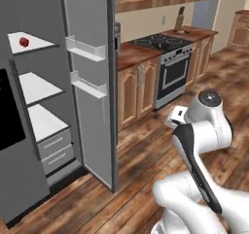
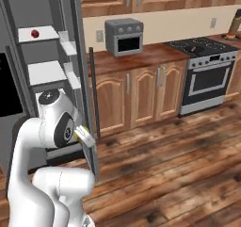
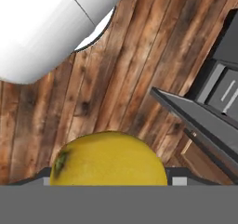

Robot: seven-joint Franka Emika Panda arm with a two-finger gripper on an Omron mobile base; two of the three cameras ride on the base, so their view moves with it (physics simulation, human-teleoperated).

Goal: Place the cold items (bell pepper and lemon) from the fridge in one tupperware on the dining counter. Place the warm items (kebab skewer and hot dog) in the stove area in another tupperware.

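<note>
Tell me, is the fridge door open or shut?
Open: the fridge door is swung wide, showing shelves and a small red item on the top one.

A grey toaster oven [image 2: 123,36] sits on the brown wooden worktop [image 2: 141,56], beside a black-topped steel stove [image 2: 206,70], above a wood-plank floor [image 2: 179,165].

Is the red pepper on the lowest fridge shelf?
No, the pepper sits on the top shelf of the open fridge.

The lemon [image 3: 109,159], yellow with a small greenish stem scar, sits right between the gripper's [image 3: 109,176] fingers; the red bell pepper [image 1: 24,42] rests far from it on the fridge's top shelf
</note>
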